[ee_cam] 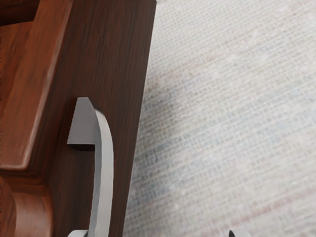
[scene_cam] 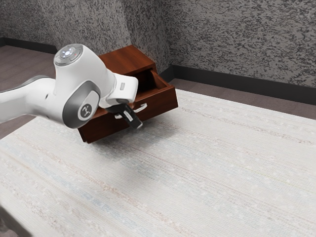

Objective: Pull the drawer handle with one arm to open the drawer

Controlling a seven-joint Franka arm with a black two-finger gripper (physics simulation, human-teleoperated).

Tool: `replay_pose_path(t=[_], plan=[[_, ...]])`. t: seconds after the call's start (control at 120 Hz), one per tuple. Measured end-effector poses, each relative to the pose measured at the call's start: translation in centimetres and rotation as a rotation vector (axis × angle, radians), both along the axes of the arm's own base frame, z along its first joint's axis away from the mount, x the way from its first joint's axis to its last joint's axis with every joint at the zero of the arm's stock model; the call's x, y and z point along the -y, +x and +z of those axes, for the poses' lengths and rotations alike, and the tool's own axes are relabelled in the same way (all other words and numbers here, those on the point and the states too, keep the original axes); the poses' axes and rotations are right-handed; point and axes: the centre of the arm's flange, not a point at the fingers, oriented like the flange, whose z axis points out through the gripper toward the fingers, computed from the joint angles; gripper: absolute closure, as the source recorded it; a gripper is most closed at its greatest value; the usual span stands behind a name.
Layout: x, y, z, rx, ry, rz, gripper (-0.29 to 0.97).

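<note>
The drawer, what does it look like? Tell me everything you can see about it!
The drawer is dark reddish-brown wood with fine grain. It is pulled partly out of its small matching cabinet, so its open top shows; the bit inside that I can see looks empty. On its front is one pale grey curved handle that bows outwards. The black gripper is right at that handle. The cabinet stands on a pale, woven-looking table.

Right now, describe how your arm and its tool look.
My arm is glossy white with rounded segments, a grey joint cap bearing a small dark marking, and a round silvery disc on top. The tool is black and narrow.
</note>
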Motion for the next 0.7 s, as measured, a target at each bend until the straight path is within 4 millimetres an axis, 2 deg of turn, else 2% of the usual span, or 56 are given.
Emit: replay_pose_path(t=[0.325,0.7], plan=[[-0.1,0.1,0.2,0.007,-0.001,0.011,0.36],[-0.5,0.3,2.5,0.044,0.051,0.002,0.32]])
